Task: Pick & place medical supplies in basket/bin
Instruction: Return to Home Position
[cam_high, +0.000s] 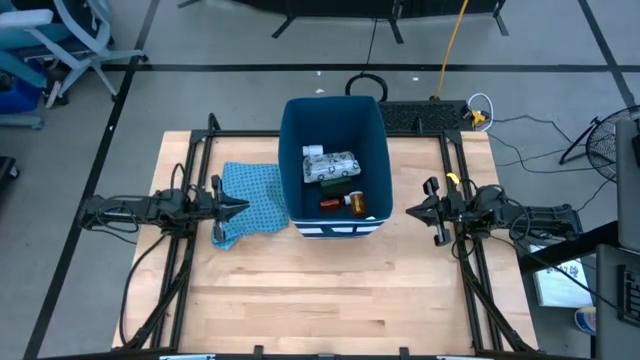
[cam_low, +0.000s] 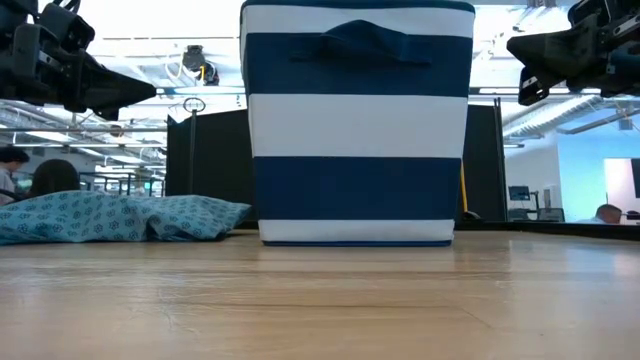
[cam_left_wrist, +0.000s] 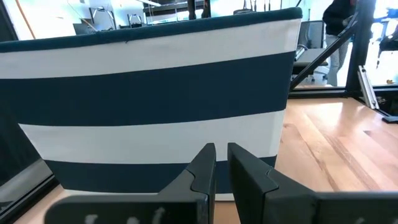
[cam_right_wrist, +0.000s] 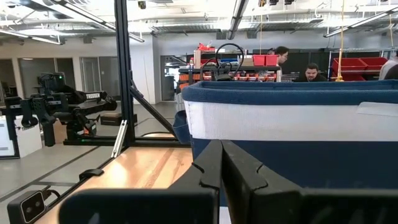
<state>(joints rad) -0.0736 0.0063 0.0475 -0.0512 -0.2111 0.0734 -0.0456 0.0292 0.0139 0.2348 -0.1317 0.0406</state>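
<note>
While the left end effector (cam_high: 240, 207) hovers over the blue patterned cloth (cam_high: 262, 190) and the right end effector (cam_high: 416, 212) hangs right of the striped blue bin (cam_high: 374, 130), the left slightly open and the right shut, the white packet (cam_high: 335, 163), orange pill bottle (cam_high: 356, 204) and red piece (cam_high: 331, 204) lie inside that bin at the table's (cam_high: 320, 290) far middle.

**Bin at the far middle, cloth at its left**

The bin (cam_high: 336, 230) stands on the worktop (cam_high: 330, 300), near the middle of the far edge. Inside it, the packet (cam_high: 330, 165) lies toward the far wall. The pill bottle (cam_high: 357, 204) lies nearer the front wall, with a small piece (cam_high: 332, 204) just to its left. The cloth (cam_high: 250, 200) lies on the worktop just beside the bin's left wall. The left tool (cam_high: 240, 208) hangs above the cloth. The right tool (cam_high: 412, 212) hangs to the right of the bin, apart from it.
</note>
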